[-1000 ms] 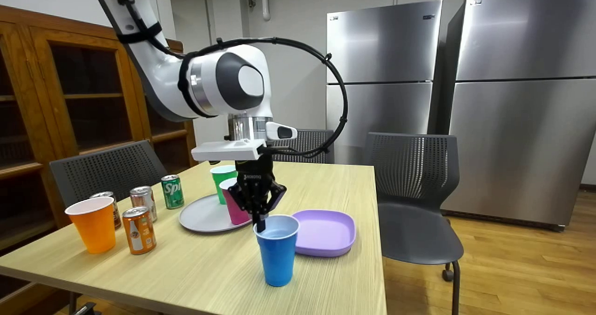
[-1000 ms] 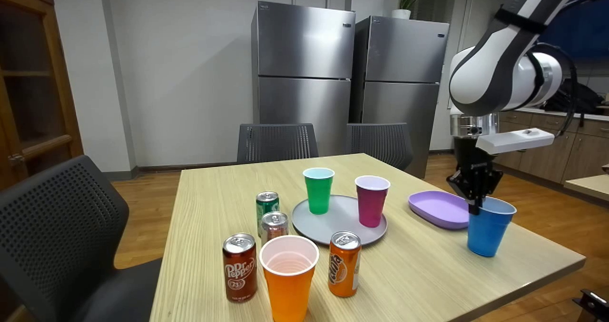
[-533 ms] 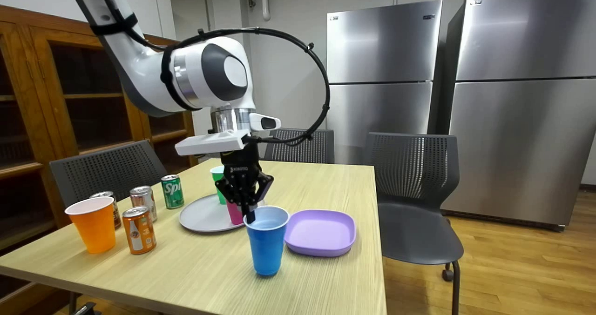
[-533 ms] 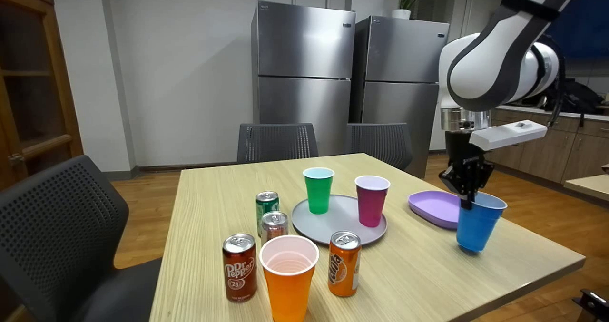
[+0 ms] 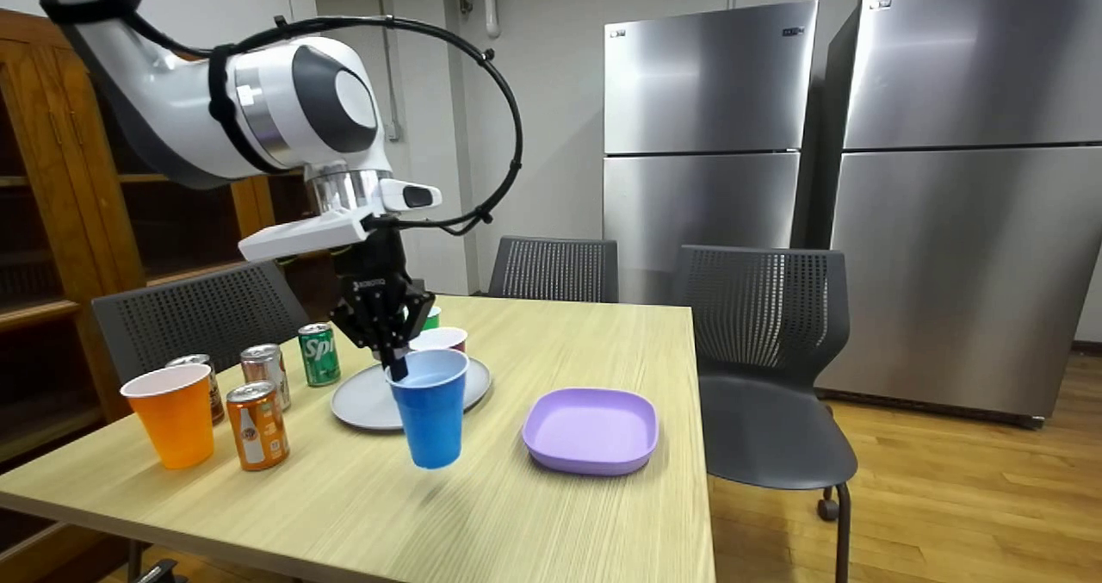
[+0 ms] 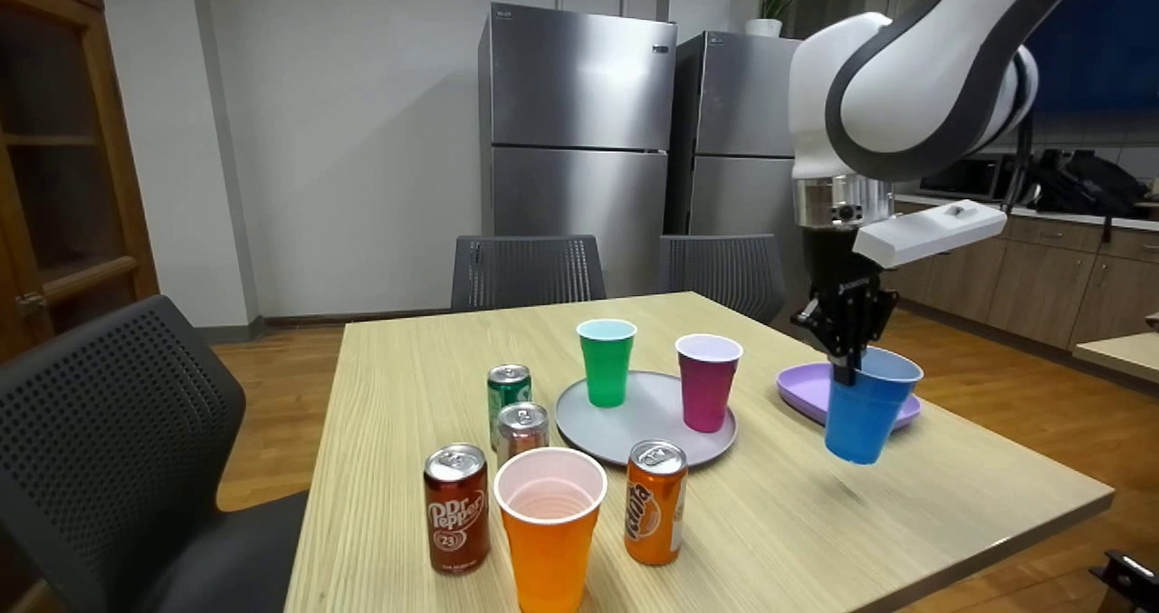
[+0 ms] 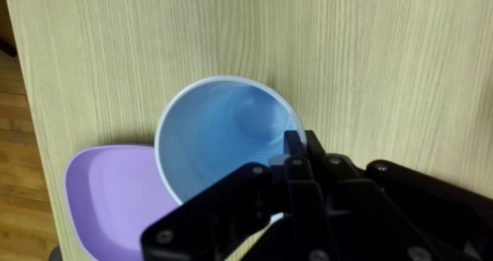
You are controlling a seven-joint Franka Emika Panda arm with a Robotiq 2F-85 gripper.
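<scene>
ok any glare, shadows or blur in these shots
In both exterior views, soft glare on the fridges and a faint shadow on the table below the blue cup; in the wrist view, the gripper is mostly dark and looks slightly out of focus, and a shadow edges the purple plate.

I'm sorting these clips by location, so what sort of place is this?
Probably an office break room or shared kitchen, judging by two stainless-steel refrigerators, wood-fronted drawer cabinets in an exterior view, and perforated-back chairs around a table; the pictures don't settle which.
</scene>
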